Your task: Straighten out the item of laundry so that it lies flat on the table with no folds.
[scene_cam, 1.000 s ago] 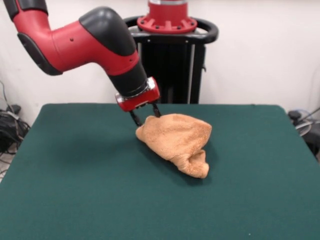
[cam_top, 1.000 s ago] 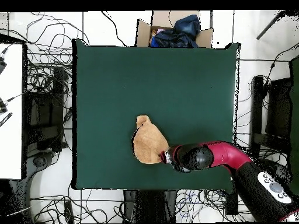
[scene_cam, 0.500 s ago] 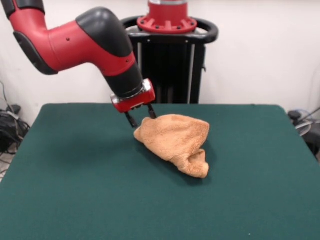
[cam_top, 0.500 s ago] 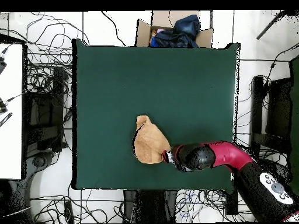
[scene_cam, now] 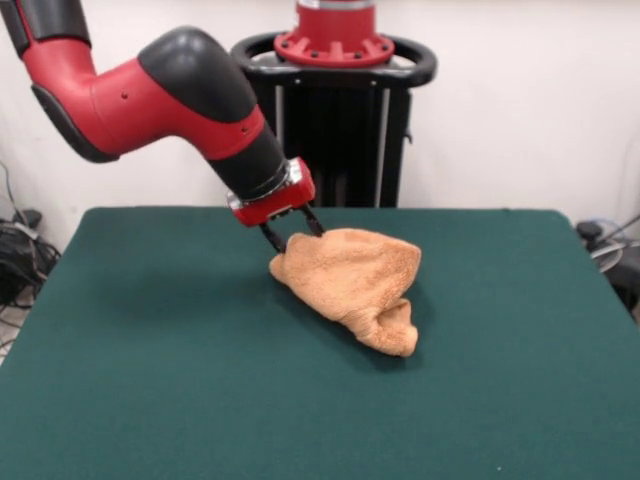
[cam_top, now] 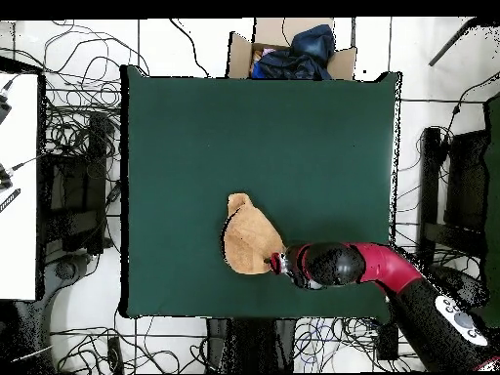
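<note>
The orange-tan towel (scene_cam: 350, 282) lies bunched in a folded heap near the middle of the dark green table (scene_cam: 150, 380), with a rolled lump at its near right end. My gripper (scene_cam: 293, 232) is at the towel's far left corner, with its two dark fingers (scene_cam: 271, 237) apart and astride the cloth edge, low over the table. In the overhead view the towel (cam_top: 249, 242) lies just left of the gripper (cam_top: 274, 262), close to the table's (cam_top: 293, 137) bottom edge. The woven bands are hidden in the folds.
The robot's black pedestal (scene_cam: 340, 120) stands behind the table's far edge. In the overhead view a cardboard box with blue cloth (cam_top: 293, 51) sits beyond the table's top edge, and cables (cam_top: 78, 146) lie on the floor all round.
The gripper shifted slightly left, then back right, staying at the towel's corner. The towel's corner followed it a little; its heap keeps the same shape.
</note>
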Available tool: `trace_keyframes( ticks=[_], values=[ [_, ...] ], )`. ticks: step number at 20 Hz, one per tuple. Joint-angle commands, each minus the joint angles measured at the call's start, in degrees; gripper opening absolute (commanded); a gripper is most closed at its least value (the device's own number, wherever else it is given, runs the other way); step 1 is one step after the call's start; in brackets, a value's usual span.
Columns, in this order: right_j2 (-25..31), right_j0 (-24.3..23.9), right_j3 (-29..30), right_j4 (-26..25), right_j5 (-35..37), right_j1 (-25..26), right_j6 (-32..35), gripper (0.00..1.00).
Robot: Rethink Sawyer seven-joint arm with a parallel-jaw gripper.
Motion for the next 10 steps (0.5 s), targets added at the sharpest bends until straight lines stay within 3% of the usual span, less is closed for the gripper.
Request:
trace_keyframes(
  ticks=[1,10],
  values=[
    [0.6,-0.4,-1.3,3.7,-0.4,5.3,-3.8,1.00],
    [2.2,-1.4,0.3,5.3,-0.6,7.3,-4.8,1.00]
  ],
)
